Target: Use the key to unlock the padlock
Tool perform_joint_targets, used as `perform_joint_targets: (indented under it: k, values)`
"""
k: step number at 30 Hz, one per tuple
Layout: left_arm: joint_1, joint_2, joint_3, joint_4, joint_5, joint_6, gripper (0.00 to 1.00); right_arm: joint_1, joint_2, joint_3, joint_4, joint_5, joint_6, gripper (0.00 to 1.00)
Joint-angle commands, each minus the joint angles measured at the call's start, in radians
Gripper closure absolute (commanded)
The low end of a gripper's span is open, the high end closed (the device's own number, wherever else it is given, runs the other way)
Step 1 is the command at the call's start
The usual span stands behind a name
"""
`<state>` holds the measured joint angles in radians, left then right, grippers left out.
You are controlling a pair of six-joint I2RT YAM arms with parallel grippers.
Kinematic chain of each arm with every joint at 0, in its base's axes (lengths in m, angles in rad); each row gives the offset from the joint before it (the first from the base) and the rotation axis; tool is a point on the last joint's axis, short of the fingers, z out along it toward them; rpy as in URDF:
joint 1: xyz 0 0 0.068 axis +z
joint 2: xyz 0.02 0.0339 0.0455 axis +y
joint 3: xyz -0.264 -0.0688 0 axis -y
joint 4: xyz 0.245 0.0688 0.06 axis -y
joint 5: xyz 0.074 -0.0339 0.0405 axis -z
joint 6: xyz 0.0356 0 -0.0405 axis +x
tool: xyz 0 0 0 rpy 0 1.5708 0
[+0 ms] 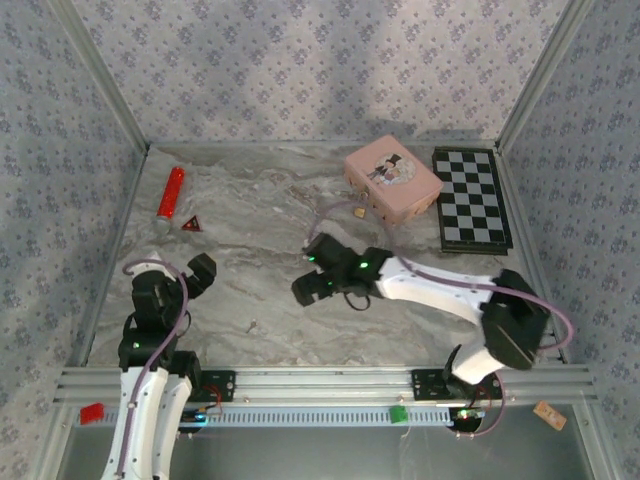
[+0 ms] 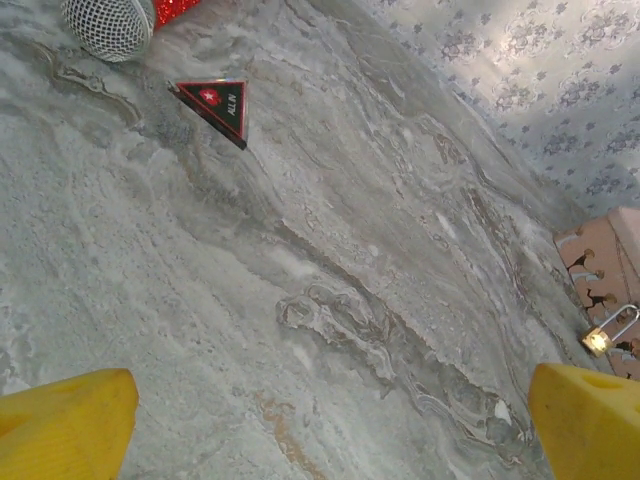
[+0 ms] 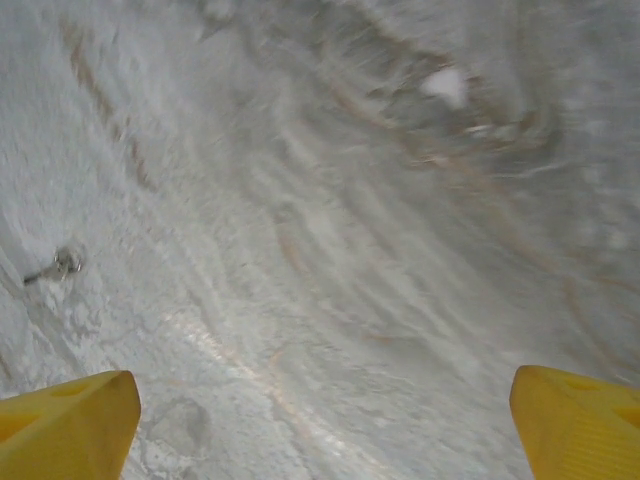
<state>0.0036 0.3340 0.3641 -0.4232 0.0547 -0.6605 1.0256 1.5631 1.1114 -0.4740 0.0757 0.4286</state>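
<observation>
Two spread-wide, empty grippers here: left gripper point(image 2: 325, 420) and right gripper point(image 3: 320, 420). Tiny brass padlock point(image 2: 598, 341) sits just beside the pink box point(image 1: 392, 175); key point(image 3: 62, 264) lies on the marble table point(image 1: 260, 200), well apart from it.

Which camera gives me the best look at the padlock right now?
Left wrist: the padlock shows its brass body and silver shackle at the right edge, by the pink box. Top external shows the padlock as a tiny speck beside the box, too small for detail.
</observation>
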Motion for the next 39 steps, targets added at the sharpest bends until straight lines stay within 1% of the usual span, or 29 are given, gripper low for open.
perform_joint_targets:
  k: [1,3,6,11,16,19,23,26,33,39]
  values:
    - [-0.007,-0.042,-0.025,-0.003,-0.066,0.035,0.0,0.079,0.117,0.15,-0.119,0.057,-0.031,0.05]
    - [-0.009,-0.07,-0.028,-0.021,-0.115,0.048,0.0,0.116,0.201,0.23,-0.16,0.043,-0.028,0.07]
    - [-0.011,-0.11,-0.047,-0.042,-0.179,0.044,0.0,0.146,0.306,0.339,-0.197,-0.018,-0.025,0.11]
    - [-0.018,-0.154,-0.063,-0.075,-0.243,0.034,0.0,0.164,0.453,0.497,-0.272,-0.107,-0.019,0.17]
    - [-0.032,-0.19,-0.059,-0.116,-0.312,0.013,0.0,0.176,0.575,0.623,-0.357,-0.168,-0.028,0.22]
    - [-0.039,-0.191,-0.053,-0.137,-0.337,0.0,0.0,0.172,0.626,0.676,-0.386,-0.218,-0.036,0.31]
    - [-0.046,-0.196,-0.051,-0.14,-0.342,-0.002,0.0,0.163,0.663,0.708,-0.392,-0.248,-0.028,0.37]
    - [-0.046,-0.201,-0.052,-0.143,-0.342,-0.006,0.0,0.15,0.697,0.745,-0.399,-0.266,-0.031,0.47]
    - [-0.047,-0.202,-0.057,-0.136,-0.341,-0.008,0.0,0.155,0.751,0.816,-0.425,-0.27,-0.029,0.5]
    - [-0.048,-0.201,-0.062,-0.132,-0.341,-0.008,0.0,0.16,0.799,0.88,-0.452,-0.269,-0.031,0.57]
